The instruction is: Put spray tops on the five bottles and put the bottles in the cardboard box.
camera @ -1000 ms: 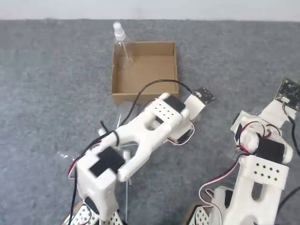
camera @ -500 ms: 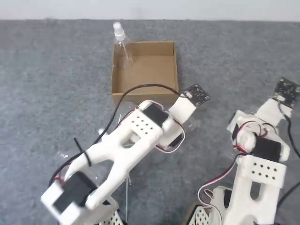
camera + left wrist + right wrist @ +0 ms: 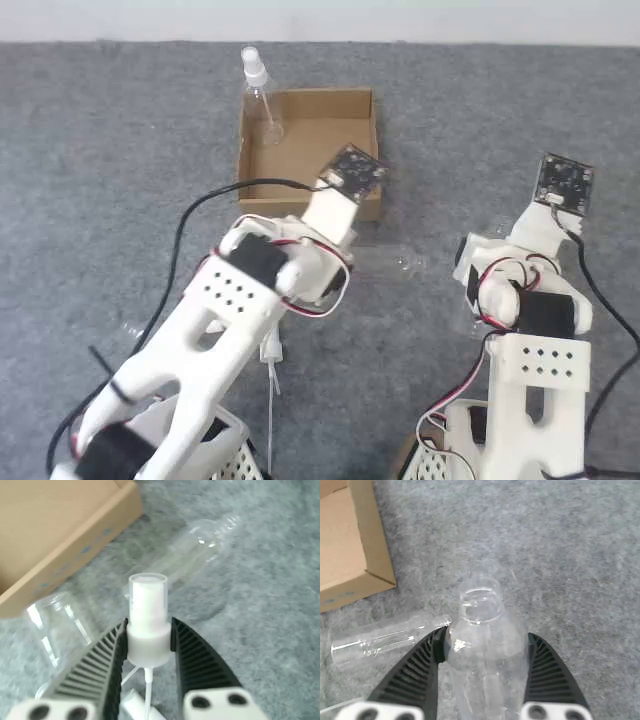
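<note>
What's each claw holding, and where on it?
Left claw grips a spray top by its collar; right claw grips an open bottle around its body.

no text can be read anywhere; faint blue print on the side of the cardboard box [image 3: 75,555] is too blurred to make out.

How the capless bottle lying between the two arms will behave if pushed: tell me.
The lying bottle is round and on its side, so it would probably roll, though the carpet may slow it. It looks clear and empty, so likely light. Its smooth wall may slip in a grip.
</note>
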`<action>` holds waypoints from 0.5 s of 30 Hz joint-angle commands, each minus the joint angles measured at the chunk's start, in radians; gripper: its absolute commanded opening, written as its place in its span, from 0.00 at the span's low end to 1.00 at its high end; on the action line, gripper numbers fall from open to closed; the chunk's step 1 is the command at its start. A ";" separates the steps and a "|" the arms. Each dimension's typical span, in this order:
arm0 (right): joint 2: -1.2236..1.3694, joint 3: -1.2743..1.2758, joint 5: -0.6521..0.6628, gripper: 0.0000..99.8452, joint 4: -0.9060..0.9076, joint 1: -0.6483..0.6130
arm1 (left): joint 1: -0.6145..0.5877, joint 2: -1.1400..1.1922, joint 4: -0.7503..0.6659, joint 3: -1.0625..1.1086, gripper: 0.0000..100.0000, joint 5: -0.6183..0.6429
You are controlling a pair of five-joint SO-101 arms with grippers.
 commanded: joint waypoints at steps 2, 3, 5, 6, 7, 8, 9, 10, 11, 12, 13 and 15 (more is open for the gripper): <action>-0.035 -0.008 -0.005 0.10 -0.016 -0.056 | -0.040 -0.144 -0.077 0.036 0.02 0.043; -0.035 0.000 -0.005 0.10 -0.016 -0.064 | -0.049 -0.169 -0.097 0.056 0.02 0.044; -0.035 0.012 -0.003 0.10 -0.022 -0.084 | -0.069 -0.218 -0.126 0.090 0.02 0.046; -0.035 0.014 -0.003 0.10 -0.024 -0.091 | -0.081 -0.241 -0.135 0.102 0.02 0.046; -0.035 0.017 -0.003 0.10 -0.025 -0.097 | -0.094 -0.265 -0.140 0.111 0.02 0.048; -0.035 0.017 -0.003 0.10 -0.025 -0.104 | -0.106 -0.288 -0.144 0.120 0.02 0.052; -0.035 0.017 -0.002 0.10 -0.025 -0.113 | -0.120 -0.311 -0.144 0.127 0.02 0.071; -0.035 0.017 -0.002 0.10 -0.022 -0.122 | -0.135 -0.333 -0.144 0.133 0.02 0.089; -0.035 0.017 -0.002 0.10 -0.021 -0.133 | -0.150 -0.353 -0.144 0.136 0.02 0.101; -0.035 0.018 -0.002 0.10 -0.019 -0.143 | -0.164 -0.373 -0.146 0.142 0.02 0.107; -0.035 0.018 0.006 0.10 -0.018 -0.154 | -0.178 -0.391 -0.157 0.150 0.02 0.114; -0.035 0.018 0.048 0.10 -0.018 -0.173 | -0.199 -0.430 -0.183 0.177 0.02 0.117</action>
